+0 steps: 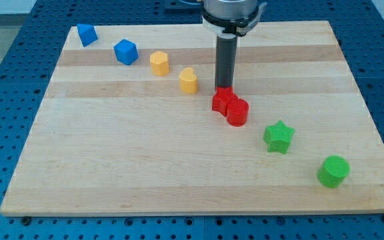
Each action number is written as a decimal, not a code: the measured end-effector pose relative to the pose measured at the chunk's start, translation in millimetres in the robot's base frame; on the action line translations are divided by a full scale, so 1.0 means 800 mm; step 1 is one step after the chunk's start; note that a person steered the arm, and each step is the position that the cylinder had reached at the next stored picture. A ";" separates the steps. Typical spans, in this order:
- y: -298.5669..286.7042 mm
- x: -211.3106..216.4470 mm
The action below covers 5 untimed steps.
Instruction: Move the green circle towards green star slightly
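The green circle (333, 171) sits near the board's lower right corner. The green star (279, 137) lies up and to the left of it, a short gap apart. My tip (225, 89) is at the end of the dark rod, just above the red star-like block (223, 101) at the view's centre. It is well to the upper left of both green blocks.
A red cylinder (237, 112) touches the red block. Two yellow blocks (189, 80) (159, 63) and two blue blocks (125, 51) (87, 34) run in a diagonal line to the upper left. The wooden board (112, 153) ends close to the right of the green circle.
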<state>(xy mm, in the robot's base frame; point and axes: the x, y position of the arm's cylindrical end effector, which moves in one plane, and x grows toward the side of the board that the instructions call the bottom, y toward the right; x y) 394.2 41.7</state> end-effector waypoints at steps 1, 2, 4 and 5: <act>0.005 -0.002; 0.016 -0.012; 0.018 -0.038; 0.028 -0.044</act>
<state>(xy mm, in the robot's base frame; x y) 358.6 64.0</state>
